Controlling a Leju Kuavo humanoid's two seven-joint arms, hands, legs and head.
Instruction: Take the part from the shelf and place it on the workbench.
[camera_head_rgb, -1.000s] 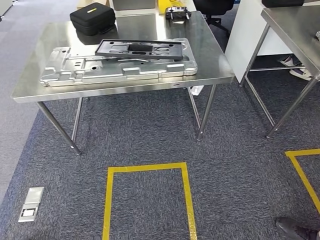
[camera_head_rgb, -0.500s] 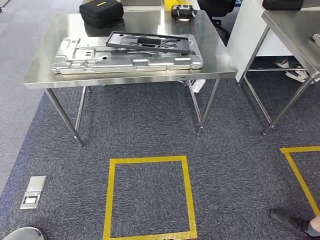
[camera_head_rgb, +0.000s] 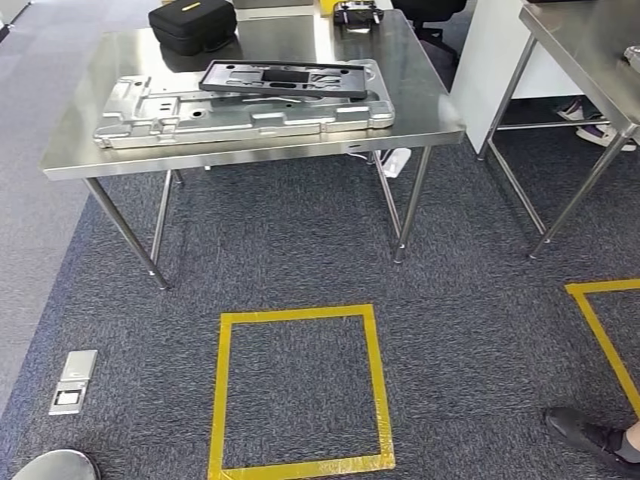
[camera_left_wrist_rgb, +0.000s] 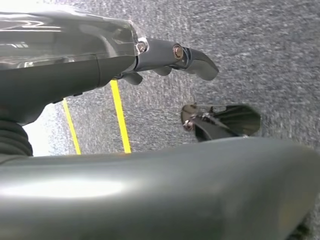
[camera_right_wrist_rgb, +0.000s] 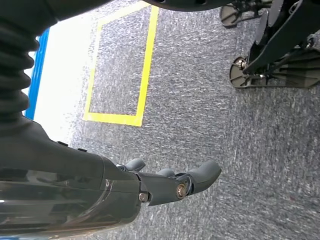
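Dark grey carpet (camera_head_rgb: 302, 230) carries a yellow tape square (camera_head_rgb: 300, 390) at 6 o'clock, below the stainless steel workbench (camera_head_rgb: 423, 105) at 12. Since half a second ago the whole view has shifted slightly; nothing on the bench moved. The long silver stamped-metal part (camera_head_rgb: 226, 115) lies there under a black plastic tray (camera_head_rgb: 283, 78). Left hand (camera_left_wrist_rgb: 166, 55) and right hand (camera_right_wrist_rgb: 170, 182) hang over carpet, fingers extended, holding nothing.

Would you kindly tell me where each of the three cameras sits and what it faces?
Head view: high on the body, looking forward and down at the steel table and yellow tape square.
Left wrist view: behind the left hand, arm hanging, facing carpet.
Right wrist view: behind the right hand, facing carpet.
Shared: both wrist views show yellow floor tape and empty hands.
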